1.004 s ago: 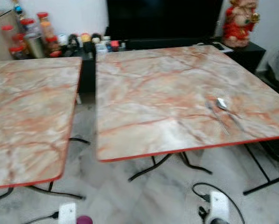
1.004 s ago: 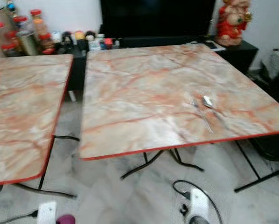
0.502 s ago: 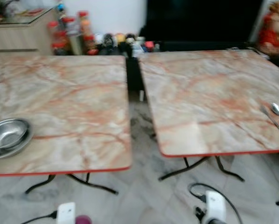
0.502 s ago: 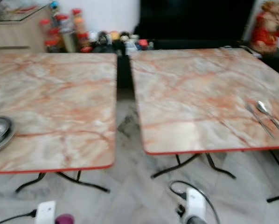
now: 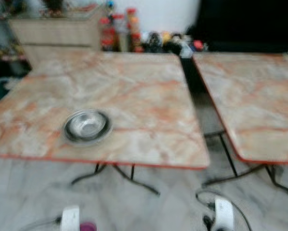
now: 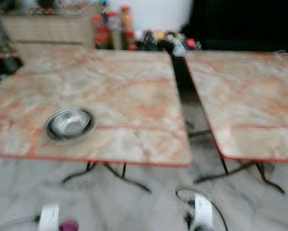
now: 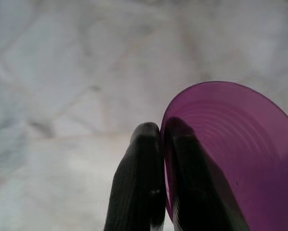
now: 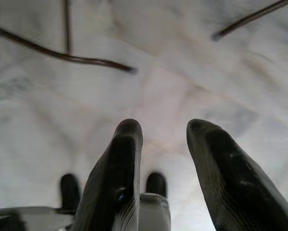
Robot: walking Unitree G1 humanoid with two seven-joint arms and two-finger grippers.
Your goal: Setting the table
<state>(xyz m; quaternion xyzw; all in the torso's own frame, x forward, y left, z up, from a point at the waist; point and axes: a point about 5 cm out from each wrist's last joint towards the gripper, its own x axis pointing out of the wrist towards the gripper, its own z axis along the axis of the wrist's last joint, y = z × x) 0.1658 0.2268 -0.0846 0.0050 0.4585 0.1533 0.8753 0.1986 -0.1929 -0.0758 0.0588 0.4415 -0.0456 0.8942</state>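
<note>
While a round steel bowl [image 5: 86,126] sits on marbled table [image 5: 149,96], the left end effector [image 7: 162,132] pinches a ribbed purple cup [image 7: 230,144].

head views blurred | right table [image 5: 259,106] cut by frame edge | purple cup [image 7: 240,159] partly cropped, behind fingers [image 7: 139,183]

Two marble-pattern, red-edged tables: left table [image 5: 149,96] bears steel bowl [image 5: 86,126]; right table [image 5: 259,106] alongside, apart.

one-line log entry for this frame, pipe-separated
phase: carrying | left gripper: shut on purple cup, low over floor | right gripper: open, empty | steel bowl: on left table | view: blurred
</note>
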